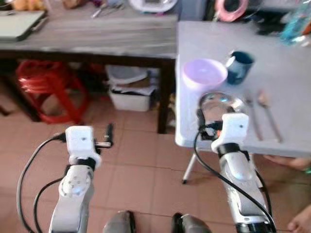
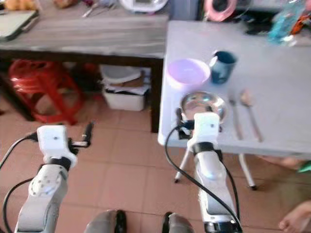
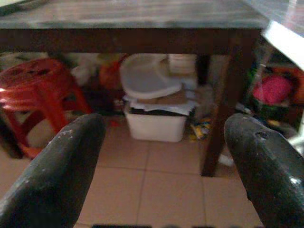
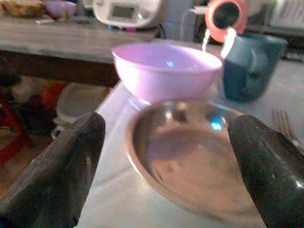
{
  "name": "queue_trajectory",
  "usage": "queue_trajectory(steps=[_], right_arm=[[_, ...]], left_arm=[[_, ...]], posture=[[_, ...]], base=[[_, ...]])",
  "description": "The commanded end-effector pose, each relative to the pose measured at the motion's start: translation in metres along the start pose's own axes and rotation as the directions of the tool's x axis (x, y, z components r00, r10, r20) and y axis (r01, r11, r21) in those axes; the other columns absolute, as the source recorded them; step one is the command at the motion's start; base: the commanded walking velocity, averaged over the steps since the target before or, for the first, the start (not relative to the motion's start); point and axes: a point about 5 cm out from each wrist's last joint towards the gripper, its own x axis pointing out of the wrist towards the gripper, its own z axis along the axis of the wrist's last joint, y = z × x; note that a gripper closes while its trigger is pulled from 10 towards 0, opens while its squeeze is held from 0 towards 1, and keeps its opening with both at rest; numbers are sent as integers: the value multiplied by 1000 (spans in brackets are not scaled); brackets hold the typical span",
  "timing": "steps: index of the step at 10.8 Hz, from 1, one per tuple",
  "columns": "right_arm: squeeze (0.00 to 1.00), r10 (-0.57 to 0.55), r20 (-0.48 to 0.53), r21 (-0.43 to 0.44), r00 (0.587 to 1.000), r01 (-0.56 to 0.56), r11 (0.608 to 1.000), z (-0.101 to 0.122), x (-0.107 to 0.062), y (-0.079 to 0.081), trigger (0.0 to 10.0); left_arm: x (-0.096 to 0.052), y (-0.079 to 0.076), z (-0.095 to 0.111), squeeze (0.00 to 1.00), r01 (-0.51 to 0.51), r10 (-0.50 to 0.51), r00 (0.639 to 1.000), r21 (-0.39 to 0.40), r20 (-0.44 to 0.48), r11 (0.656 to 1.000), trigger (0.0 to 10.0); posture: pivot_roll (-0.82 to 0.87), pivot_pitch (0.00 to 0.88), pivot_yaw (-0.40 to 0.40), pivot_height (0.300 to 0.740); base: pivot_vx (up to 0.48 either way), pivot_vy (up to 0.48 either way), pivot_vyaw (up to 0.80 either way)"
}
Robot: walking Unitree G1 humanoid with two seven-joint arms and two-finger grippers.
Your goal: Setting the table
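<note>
While the right tool (image 4: pixel 166 161) hovers at the near edge of a smooth pale grey tabletop (image 1: pixel 286 73), fingers spread wide apart, a shallow shiny metal plate (image 1: pixel 222 104) lies empty just ahead of it. Behind the plate stand a rounded, empty lilac plastic bowl (image 1: pixel 204 73) and a dark teal mug (image 1: pixel 240 66), with a metal fork (image 1: pixel 252 115) and spoon (image 1: pixel 268 110) lying right of the plate. Over the terracotta tiled floor (image 1: pixel 131 165), the left tool (image 3: pixel 164 166) is also held apart, facing a white plastic bin (image 3: pixel 154 124) and red stool (image 3: pixel 38 95) under a dark wooden table (image 1: pixel 97 39).

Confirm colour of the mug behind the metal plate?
Dark teal ceramic-looking mug, standing beside the lilac plastic bowl. Shows best in the right wrist view.
</note>
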Motion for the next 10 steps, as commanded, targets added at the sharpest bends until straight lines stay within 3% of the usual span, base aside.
queue_trajectory(steps=[1, 3, 5, 6, 10], right_arm=[[1000, -43, 11, 22, 999, 42, 999, 3, -4, -8, 10000], [1000, -152, -25, 2, 988, 152, 988, 1, -10, -23, 10000], [816, -168, -36, -19, 985, 168, 986, 0, -16, -34, 10000], [0, -170, -35, -24, 985, 169, 985, 1, -15, -36, 10000], [0, -183, 3, -77, 983, 182, 980, 10, -9, -46, 10000]], left_arm=[[2, -3, 5, 0, 30, -30, 999, 4, 11, 1000, 10000], [8, -13, 10, 0, 73, -73, 997, -14, 27, 997, 10000], [7, -15, 13, 0, 88, -87, 996, -18, 34, 996, 10000], [6, -15, 13, 0, 97, -97, 995, -8, 31, 995, 10000], [7, -12, 16, 0, 93, -93, 995, 8, 37, 996, 10000]], posture=[[-24, 171, 30, 740], [-50, 208, 37, 740], [-57, 218, 39, 740], [-55, 226, 42, 740], [-51, 232, 46, 740]], base=[[0, 0, 0], [0, 0, 0], [0, 0, 0], [0, 0, 0], [0, 0, 0]])
